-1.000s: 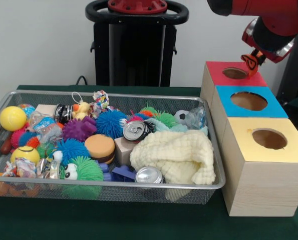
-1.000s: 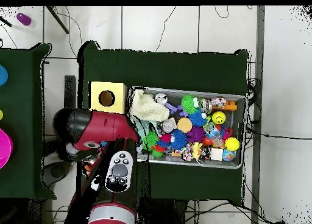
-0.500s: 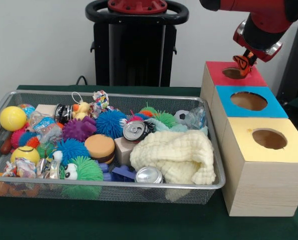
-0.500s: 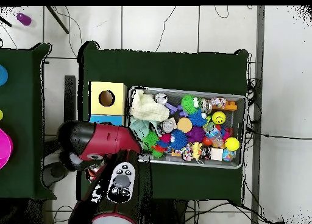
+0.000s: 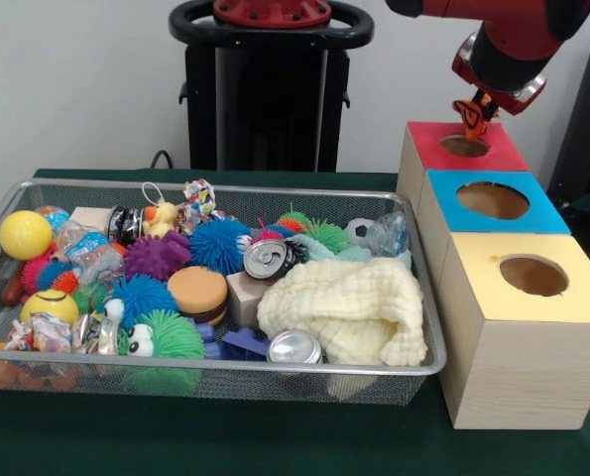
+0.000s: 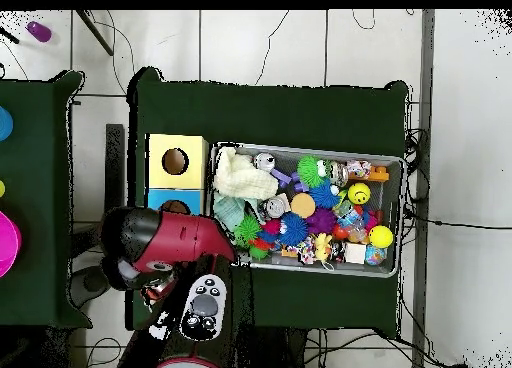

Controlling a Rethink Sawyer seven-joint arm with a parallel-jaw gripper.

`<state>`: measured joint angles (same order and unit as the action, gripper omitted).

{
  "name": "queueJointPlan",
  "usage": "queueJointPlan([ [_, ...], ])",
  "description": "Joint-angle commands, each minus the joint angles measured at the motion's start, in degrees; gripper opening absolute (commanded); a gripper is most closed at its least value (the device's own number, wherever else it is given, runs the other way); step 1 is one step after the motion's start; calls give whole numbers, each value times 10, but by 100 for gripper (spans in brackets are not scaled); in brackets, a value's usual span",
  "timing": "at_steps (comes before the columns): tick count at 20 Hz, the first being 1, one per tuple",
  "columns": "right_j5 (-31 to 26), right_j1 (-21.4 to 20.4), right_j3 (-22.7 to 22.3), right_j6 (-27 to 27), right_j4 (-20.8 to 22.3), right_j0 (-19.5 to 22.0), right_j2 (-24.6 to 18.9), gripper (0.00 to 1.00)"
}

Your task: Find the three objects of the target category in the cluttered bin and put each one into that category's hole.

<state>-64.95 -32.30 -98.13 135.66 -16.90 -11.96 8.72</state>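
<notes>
Up at the far right we see a small orange-and-black striped plush tiger (image 5: 470, 111) pinched in the hand (image 5: 472, 114), which is clenched on it and hangs directly above the hole (image 5: 464, 145) with the red surround. The tiger's lower end sits just over the far rim of that dark opening, not yet inside it. We find the red-topped box farthest from us in a row of three pale wooden boxes; the blue-surround opening (image 5: 492, 200) comes next toward us, and the yellow-surround opening (image 5: 532, 275) is nearest.

Left of the boxes, on the green desk (image 5: 275, 436), lies the cluttered bin (image 5: 225, 375), its right wall close beside them. Well apart from the hand, a yellow plush duck (image 5: 160, 215) sits at the bin's far side, among spiky rubber balls. A cream knitted cloth (image 5: 346, 309) fills the near right corner, with a silver can (image 5: 295, 347) touching its near-left edge.

From overhead, the red arm (image 6: 165, 239) covers the red box.
</notes>
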Motion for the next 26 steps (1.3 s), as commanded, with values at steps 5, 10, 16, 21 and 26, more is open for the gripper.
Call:
queueJointPlan([
  [5, 96, 7, -13, 16, 88, 21, 10, 0],
  [10, 153, 22, 11, 9, 148, 18, 19, 0],
  [16, 175, 42, 26, 51, 156, 12, 23, 0],
  [21, 184, 40, 18, 68, 148, 3, 25, 0],
  [26, 181, 41, 19, 80, 140, -9, 31, 0],
])
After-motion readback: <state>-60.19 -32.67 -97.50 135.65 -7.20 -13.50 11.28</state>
